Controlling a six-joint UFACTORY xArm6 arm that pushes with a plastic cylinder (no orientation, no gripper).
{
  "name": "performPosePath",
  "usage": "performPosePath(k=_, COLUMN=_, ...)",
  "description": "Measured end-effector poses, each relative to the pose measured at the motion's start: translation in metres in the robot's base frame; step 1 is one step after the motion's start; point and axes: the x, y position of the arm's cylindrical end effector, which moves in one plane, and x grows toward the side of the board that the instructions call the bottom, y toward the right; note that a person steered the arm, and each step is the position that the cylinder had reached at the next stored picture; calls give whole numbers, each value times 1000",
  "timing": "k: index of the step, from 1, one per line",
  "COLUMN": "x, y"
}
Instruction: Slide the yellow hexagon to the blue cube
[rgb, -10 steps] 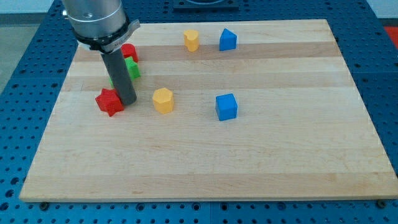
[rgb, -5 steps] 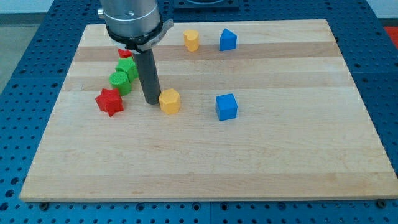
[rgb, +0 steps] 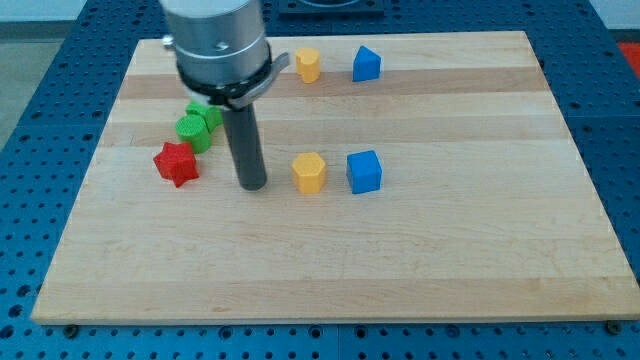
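My tip (rgb: 253, 186): lower end of the dark rod, resting on the desk left of frame centre; there is no gripper on this arm, so no spread or pinch to report.
Tip to yellow hexagon (rgb: 310, 172): the hexagon sits to the right of my tip, apart from it, with bare wood between them.
Tip to red star (rgb: 176, 163): the star lies to the left of my tip, a little higher in the frame, not touching.
Yellow hexagon to blue cube (rgb: 364, 171): the hexagon stands just beside the cube's left face, near frame centre; a thin gap seems to remain, though I cannot tell for certain.
Green blocks (rgb: 195, 127): two green pieces close together above the red star, partly hidden by the arm's body; shapes unclear.
Upper blocks: a second yellow block (rgb: 308, 64) and a blue wedge-like block (rgb: 366, 63) near the desk's top edge, side by side but apart.
Desk (rgb: 470, 230): pale wooden board on a blue perforated base.
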Motion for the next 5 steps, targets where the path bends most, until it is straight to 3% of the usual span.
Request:
performPosePath(k=1, x=16, y=8)
performPosePath(k=5, x=2, y=78)
